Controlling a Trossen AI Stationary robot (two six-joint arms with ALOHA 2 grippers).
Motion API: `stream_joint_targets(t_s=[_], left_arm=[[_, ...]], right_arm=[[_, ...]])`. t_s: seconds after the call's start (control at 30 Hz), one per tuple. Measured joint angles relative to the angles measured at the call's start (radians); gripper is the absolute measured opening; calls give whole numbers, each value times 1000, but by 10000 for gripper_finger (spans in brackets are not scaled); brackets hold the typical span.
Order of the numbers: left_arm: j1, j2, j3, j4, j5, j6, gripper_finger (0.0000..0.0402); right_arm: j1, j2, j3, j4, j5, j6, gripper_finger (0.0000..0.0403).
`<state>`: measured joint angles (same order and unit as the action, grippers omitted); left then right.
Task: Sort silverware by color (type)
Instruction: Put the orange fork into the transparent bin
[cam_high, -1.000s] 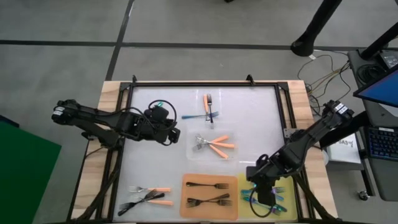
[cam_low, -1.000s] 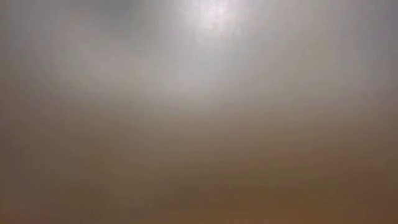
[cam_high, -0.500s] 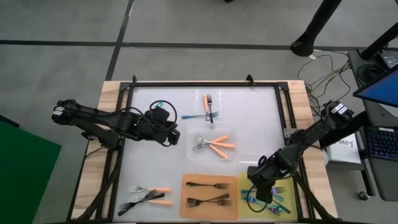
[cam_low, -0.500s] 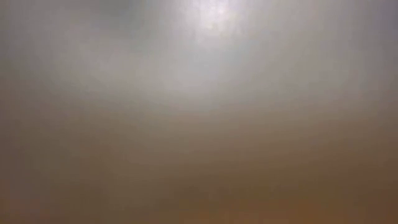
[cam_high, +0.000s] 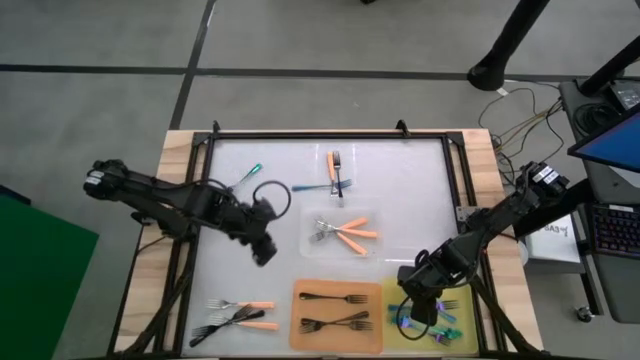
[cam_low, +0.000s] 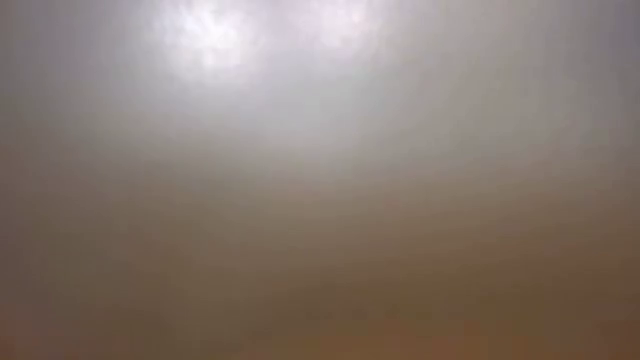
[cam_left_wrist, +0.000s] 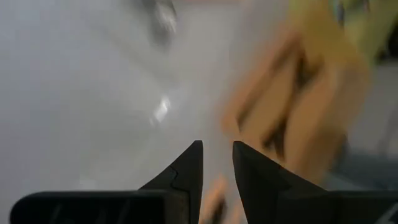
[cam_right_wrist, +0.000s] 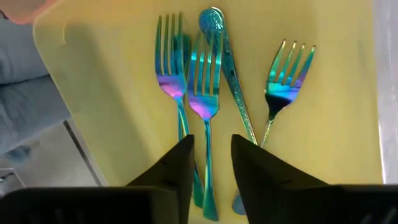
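Under the right gripper, jaws parted, empty: iridescent forks sorted on the yellow mat. Orange-handled forks remain mid-table. Left gripper slightly open, empty.

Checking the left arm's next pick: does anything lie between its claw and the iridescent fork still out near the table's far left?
Nothing visible does. The left claw hovers over bare table, and the iridescent fork lies apart from it, with only white surface and the arm's own links between them.

Glossy iridescent metal forks lie on a smooth matt yellow mat
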<state>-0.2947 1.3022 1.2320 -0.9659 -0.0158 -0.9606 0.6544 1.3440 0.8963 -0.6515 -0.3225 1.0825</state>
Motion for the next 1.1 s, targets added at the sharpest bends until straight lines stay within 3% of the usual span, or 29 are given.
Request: stream_joint_targets(t_s=[0.13, 0.27, 0.53, 0.8, 1.1], left_arm=[[-91, 0, -3, -76, 87, -107, 71], [-207, 1, -25, -134, 84, -256, 71], [-417, 15, -94, -70, 33, -556, 71], [-544, 115, -97, -20, 32, -604, 71], [-560, 231, -97, -12, 33, -550, 71]], right_arm=[[-5, -9, 18, -53, 0, -6, 116], [-11, -24, 35, -118, 7, -23, 122], [-73, -56, 40, -139, 38, -133, 112], [-180, -58, 43, -163, 37, -267, 97], [-240, -68, 44, -164, 35, -296, 93]])
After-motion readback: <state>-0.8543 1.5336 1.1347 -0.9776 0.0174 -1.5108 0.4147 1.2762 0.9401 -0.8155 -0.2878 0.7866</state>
